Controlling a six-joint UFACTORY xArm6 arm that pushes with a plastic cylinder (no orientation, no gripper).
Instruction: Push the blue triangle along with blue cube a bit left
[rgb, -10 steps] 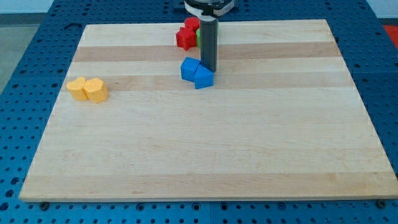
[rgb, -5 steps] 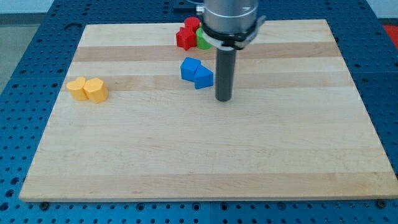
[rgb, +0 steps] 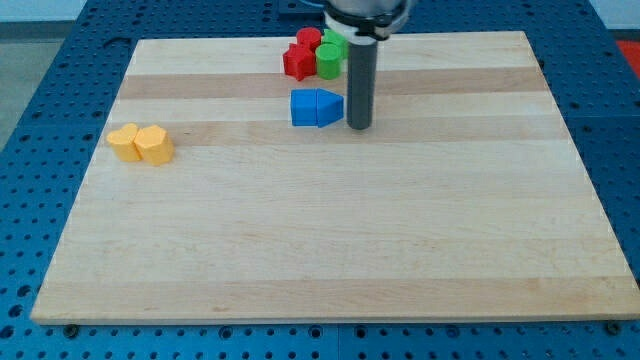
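The blue cube and the blue triangle lie side by side, touching, in the upper middle of the wooden board. The cube is on the view's left, the triangle on the right. My tip stands just to the right of the triangle, touching or nearly touching its right end. The dark rod rises straight up from there to the view's top.
Two red blocks and two green blocks cluster near the board's top edge, just above the blue pair. Two yellow blocks sit together at the view's left.
My tip has moved up and slightly left, from below right of the triangle to its right end. The blue pair has turned and now lies level.
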